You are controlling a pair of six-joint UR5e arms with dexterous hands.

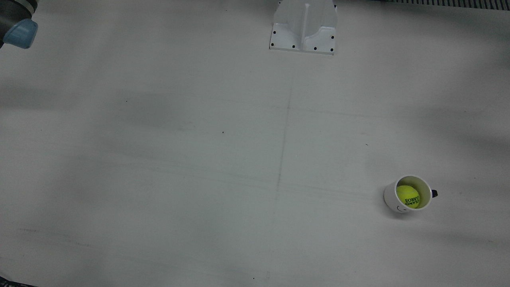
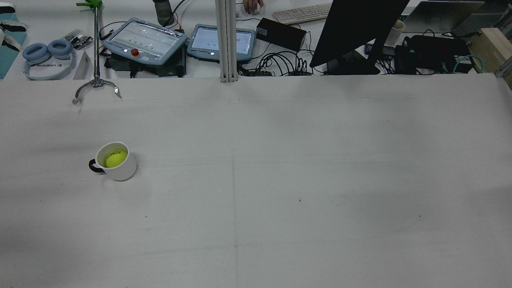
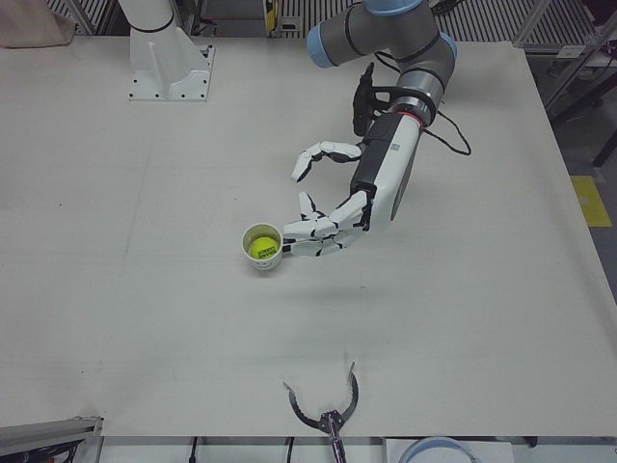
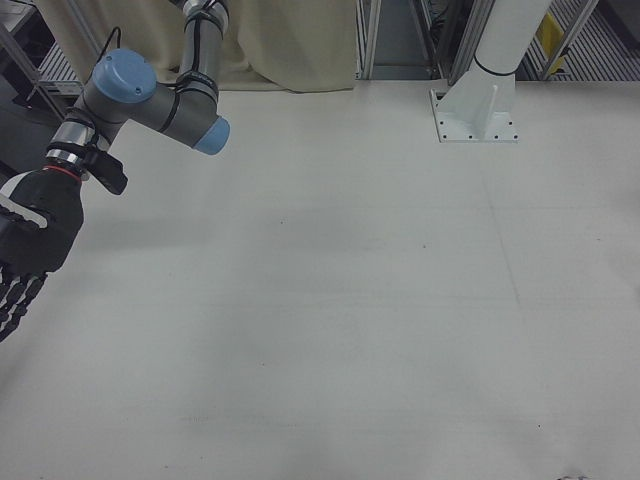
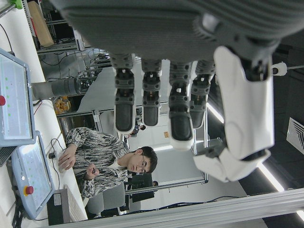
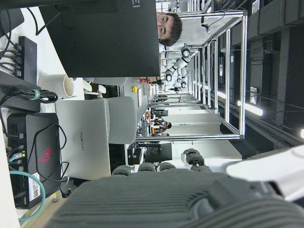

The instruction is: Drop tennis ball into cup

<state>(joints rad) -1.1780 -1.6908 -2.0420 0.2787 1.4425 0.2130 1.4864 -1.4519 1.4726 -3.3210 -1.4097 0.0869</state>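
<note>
A white cup (image 1: 389,198) with a dark handle stands upright on the table, and the yellow tennis ball (image 1: 407,196) lies inside it. The rear view shows the cup (image 2: 122,170) on the left half with the ball (image 2: 116,158) in it. In the left-front view my left hand (image 3: 333,220) hangs just right of the cup (image 3: 262,263), fingers spread, holding nothing. The left hand view shows its fingers (image 5: 152,95) apart and empty. My right hand (image 4: 30,245) sits at the far left edge of the right-front view, fingers hanging loose, far from the cup.
A white arm pedestal (image 1: 303,28) stands at the table's back edge. A metal grabber tool (image 2: 96,86) with a green handle rests near the operators' edge. Teach pendants (image 2: 146,40), headphones (image 2: 47,54), a monitor (image 2: 356,28) and a seated person (image 5: 109,156) lie beyond the table.
</note>
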